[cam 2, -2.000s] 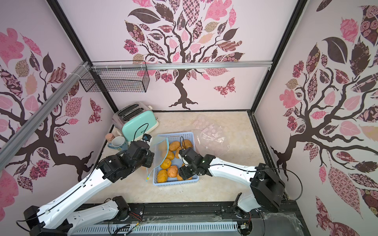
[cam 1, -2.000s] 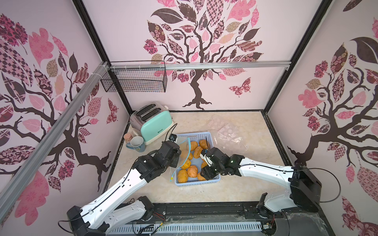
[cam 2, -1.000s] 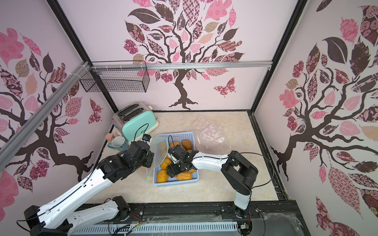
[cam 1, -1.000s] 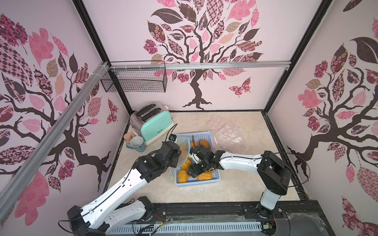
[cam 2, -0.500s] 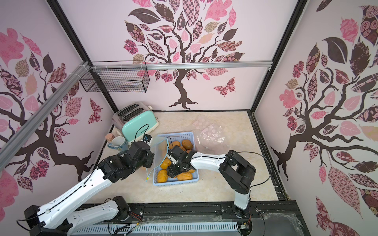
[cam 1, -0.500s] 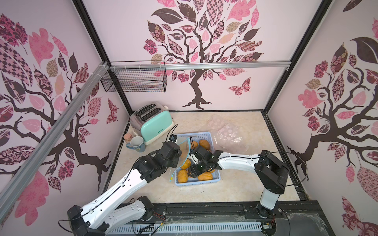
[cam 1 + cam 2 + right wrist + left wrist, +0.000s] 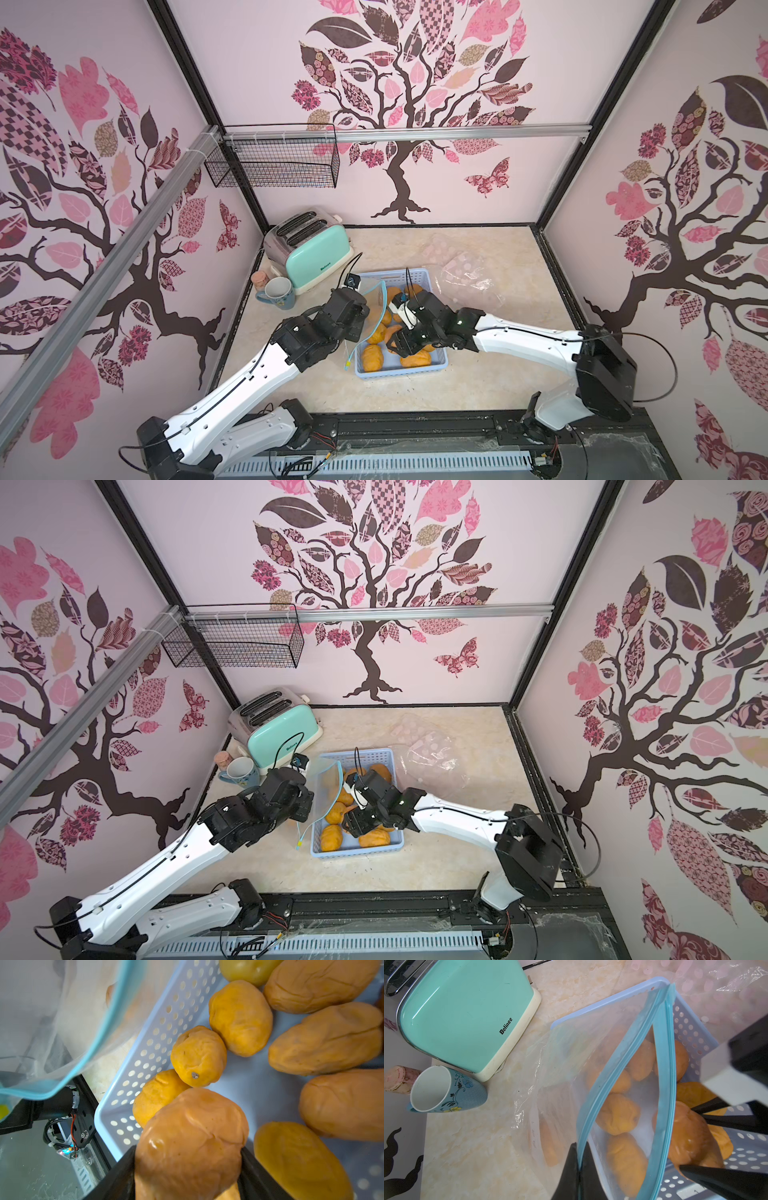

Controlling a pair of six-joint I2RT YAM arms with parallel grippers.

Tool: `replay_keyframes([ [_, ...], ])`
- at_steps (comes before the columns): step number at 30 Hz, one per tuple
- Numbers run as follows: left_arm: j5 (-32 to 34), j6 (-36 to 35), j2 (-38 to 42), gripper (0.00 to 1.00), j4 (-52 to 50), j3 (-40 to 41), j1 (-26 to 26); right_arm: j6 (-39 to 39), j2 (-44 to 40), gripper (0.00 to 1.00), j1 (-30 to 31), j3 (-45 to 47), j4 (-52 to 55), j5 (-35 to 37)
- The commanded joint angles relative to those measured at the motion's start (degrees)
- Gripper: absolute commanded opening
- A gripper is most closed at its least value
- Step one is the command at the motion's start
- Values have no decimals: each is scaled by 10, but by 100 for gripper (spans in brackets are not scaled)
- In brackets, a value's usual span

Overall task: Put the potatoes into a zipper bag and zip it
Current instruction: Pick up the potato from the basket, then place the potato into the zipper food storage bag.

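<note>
Potatoes (image 7: 324, 1039) lie in the blue basket (image 7: 158, 1028) on the table (image 7: 478, 374); one potato (image 7: 191, 1142) is clamped between the right fingers (image 7: 116, 1180), over the others. Left fingers (image 7: 569, 1172) are pinched tight on the blue rim of the open bag (image 7: 591, 1053), held at the basket's left side. Toaster (image 7: 316, 257) and mug (image 7: 279, 291) stand beyond.

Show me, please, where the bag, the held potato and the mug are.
bag (image 7: 581, 1043): left wrist view, on its clear side panel.
held potato (image 7: 191, 1142): right wrist view, on the middle of its wrinkled skin.
mug (image 7: 428, 1088): left wrist view, on its white inside.
</note>
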State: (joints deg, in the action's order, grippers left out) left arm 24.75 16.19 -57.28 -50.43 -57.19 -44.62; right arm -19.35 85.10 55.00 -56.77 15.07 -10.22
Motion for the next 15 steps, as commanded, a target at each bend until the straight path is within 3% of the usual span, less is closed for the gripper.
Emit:
replay_keyframes([
  [1, -3, -7, 2, 0, 0, 15, -2, 5, -62, 66, 2, 14, 1, 23],
  [4, -7, -7, 5, 0, 1, 17, -2, -4, -104, 64, 2, 22, -25, 18],
  [8, -12, -8, 4, 0, 2, 17, -2, -32, -144, 63, 1, 36, -111, -40],
  [15, -8, -7, 7, 0, 1, 17, -2, -93, -130, 65, 1, 35, -249, -87],
])
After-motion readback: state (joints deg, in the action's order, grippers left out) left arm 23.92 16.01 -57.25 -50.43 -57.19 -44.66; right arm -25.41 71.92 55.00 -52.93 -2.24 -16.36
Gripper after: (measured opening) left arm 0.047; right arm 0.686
